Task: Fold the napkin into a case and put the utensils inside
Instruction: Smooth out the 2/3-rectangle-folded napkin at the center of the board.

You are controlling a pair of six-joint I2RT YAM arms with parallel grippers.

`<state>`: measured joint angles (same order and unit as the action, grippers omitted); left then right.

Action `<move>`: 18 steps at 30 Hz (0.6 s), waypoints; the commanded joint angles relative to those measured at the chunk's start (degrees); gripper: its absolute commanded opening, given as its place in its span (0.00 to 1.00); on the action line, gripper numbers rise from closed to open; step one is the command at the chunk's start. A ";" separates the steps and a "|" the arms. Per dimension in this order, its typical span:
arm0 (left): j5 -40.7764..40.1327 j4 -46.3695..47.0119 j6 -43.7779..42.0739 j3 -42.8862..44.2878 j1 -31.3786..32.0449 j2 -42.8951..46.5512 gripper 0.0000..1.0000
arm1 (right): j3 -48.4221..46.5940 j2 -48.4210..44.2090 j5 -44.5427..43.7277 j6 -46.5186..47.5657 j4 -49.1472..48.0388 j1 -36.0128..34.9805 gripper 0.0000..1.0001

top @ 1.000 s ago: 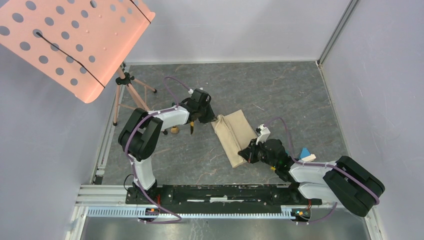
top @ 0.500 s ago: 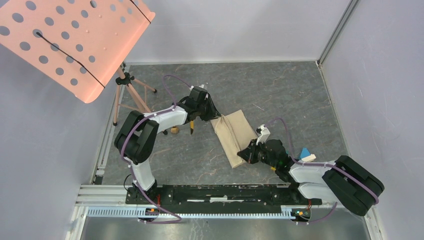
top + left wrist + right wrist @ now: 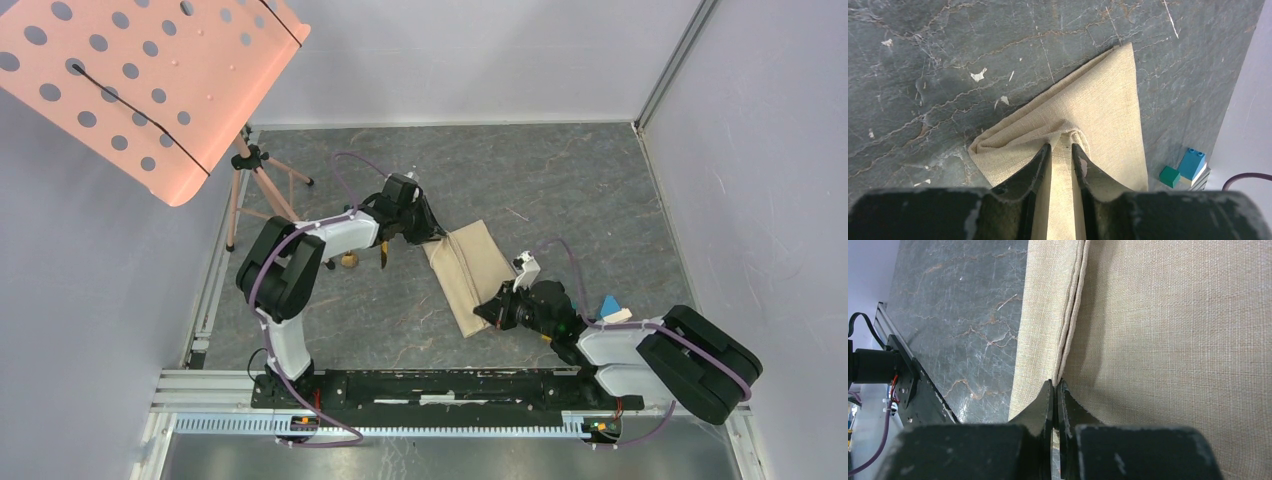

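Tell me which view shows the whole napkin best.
Top external: the napkin shows in full folded outline on the table. Left wrist shows only the pinched end; right wrist, a close-up of the layered edge.

I see a dark grey marbled table (image 3: 560, 190), scuffed with pale chips. The folded beige napkin (image 3: 470, 265) lies near centre, long axis running 11 to 5. At 9 from it are a slim gold-and-dark piece (image 3: 385, 258) and a small tan lump (image 3: 348, 261), both too small to identify. A tripod (image 3: 262, 190) stands at 10. Blue and teal blocks (image 3: 609, 306) sit at 4, near the right wall.
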<state>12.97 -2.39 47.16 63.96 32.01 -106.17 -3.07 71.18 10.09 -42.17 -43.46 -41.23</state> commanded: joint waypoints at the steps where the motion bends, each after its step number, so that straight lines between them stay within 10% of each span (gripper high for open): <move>1: 2.02 2.15 -3.65 3.13 0.16 -2.10 0.27 | -0.67 -1.60 -1.94 2.12 1.86 0.05 0.05; 11: 0.72 2.14 -4.59 4.07 0.09 -5.31 0.24 | -3.00 -3.74 -5.04 6.65 9.95 0.08 0.17; 18: 0.50 4.41 -4.62 3.01 0.07 -5.50 0.24 | -6.19 -3.76 -6.77 9.71 13.91 0.09 0.01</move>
<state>13.65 -1.41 45.43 66.28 32.01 -111.09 -6.02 68.05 6.13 -35.88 -32.40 -41.23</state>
